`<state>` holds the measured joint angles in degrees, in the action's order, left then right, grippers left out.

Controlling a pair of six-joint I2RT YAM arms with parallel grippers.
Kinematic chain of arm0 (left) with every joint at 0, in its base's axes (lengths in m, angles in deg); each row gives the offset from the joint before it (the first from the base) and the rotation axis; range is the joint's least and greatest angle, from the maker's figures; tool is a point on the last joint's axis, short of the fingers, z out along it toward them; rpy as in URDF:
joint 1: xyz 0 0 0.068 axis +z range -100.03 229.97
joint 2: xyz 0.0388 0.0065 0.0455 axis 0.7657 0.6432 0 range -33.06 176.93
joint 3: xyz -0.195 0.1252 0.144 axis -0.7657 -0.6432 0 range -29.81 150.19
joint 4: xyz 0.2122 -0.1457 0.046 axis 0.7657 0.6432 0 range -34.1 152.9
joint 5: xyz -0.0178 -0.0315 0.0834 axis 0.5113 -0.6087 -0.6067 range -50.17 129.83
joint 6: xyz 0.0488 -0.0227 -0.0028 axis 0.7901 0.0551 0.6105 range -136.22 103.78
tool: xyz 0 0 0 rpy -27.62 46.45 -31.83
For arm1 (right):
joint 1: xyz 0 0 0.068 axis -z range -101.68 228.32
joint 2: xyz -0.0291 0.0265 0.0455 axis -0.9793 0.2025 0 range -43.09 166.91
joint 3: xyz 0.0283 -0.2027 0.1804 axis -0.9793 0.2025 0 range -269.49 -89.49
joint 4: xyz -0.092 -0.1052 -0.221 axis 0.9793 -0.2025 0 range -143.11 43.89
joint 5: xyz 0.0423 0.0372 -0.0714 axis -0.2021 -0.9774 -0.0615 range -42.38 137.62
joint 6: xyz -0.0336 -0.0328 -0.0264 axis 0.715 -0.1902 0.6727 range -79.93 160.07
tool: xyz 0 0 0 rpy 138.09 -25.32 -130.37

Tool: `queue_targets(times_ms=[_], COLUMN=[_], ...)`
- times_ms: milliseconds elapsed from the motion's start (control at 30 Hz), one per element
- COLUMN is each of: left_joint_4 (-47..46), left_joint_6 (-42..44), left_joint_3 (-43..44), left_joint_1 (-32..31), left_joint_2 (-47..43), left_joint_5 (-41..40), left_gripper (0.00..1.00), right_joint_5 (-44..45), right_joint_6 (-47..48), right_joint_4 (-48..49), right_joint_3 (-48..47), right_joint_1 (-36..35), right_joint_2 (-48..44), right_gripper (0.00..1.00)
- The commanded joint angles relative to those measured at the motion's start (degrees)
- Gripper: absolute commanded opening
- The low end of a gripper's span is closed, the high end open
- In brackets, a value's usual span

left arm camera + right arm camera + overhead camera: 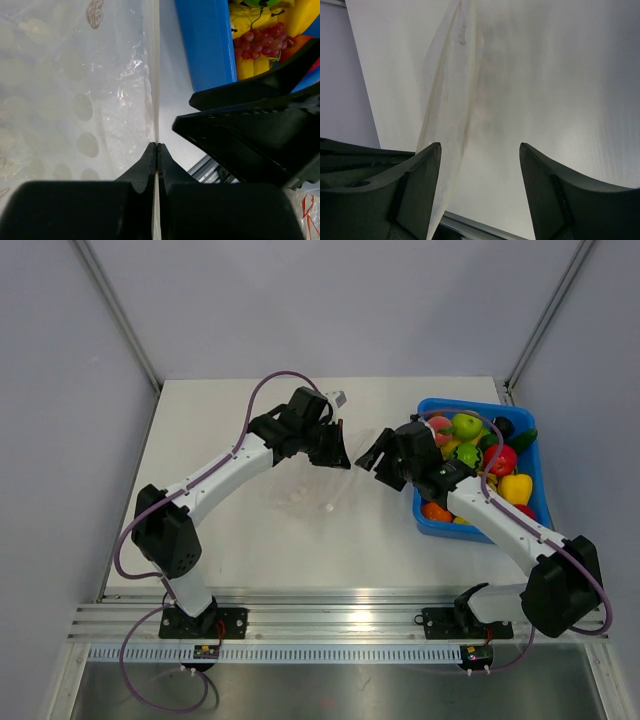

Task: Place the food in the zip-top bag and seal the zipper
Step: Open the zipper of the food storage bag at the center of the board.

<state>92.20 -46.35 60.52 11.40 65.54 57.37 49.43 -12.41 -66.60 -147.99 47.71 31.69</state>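
Observation:
The clear zip-top bag (pixel 305 492) lies mid-table, lifted at its right edge. My left gripper (pixel 337 454) is shut on that edge; in the left wrist view the thin zipper strip (pixel 156 100) runs straight into the closed jaws of the left gripper (pixel 157 146), with the crinkly bag (pixel 75 100) to their left. My right gripper (pixel 369 458) is open and empty, facing the left one. In the right wrist view the bag (pixel 451 100) hangs just inside the left finger of the open right gripper (pixel 480 150). The food (pixel 480 445) is piled in the blue bin (pixel 428 522).
The blue bin (pixel 207 45) stands at the right of the table, with red grapes (pixel 260 42) and yellow pieces inside. The right gripper's black fingers (pixel 250 135) are close to the left gripper. The aluminium rail (pixel 330 620) runs along the near edge.

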Motion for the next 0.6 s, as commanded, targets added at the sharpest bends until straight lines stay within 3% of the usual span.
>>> queue_targets(times_ms=[0,100,200,233,300,333,400,567], left_joint_4=[-2.37,-2.54,-2.02,-1.41,-0.27,0.96,2.11,2.73], left_joint_6=[-0.63,-0.72,-0.11,0.16,1.38,1.91,3.41,4.64], left_joint_3=[-0.50,-0.76,-0.76,-0.68,-0.59,-0.50,-0.41,-1.73], left_joint_1=[0.16,0.16,0.16,0.25,0.42,0.86,2.00,5.34], left_joint_2=[-3.95,-4.56,-5.09,-5.27,-5.88,-6.14,-7.37,-9.22], left_joint_5=[2.32,2.41,2.06,1.80,0.23,-0.66,-2.15,0.39], left_gripper=[0.00,0.00,0.00,0.00,0.00,0.00,0.00,0.00], right_joint_5=[-1.54,-4.69,-6.37,-6.11,-3.31,-2.17,3.02,5.75], right_joint_6=[-0.51,-0.42,0.19,0.54,1.16,1.86,2.91,5.20], right_joint_4=[4.57,7.03,9.76,9.77,7.06,5.39,0.20,-5.69], right_joint_3=[-1.00,-1.35,-1.27,-1.27,-2.05,-2.49,-4.16,-7.15], right_joint_1=[-1.20,-1.29,-1.29,-1.29,-1.29,-1.29,-1.29,-1.29], right_joint_2=[3.16,5.97,7.48,7.48,7.05,6.87,6.25,5.20], right_gripper=[0.70,0.66,0.48,0.33,0.17,0.02,0.00,0.00])
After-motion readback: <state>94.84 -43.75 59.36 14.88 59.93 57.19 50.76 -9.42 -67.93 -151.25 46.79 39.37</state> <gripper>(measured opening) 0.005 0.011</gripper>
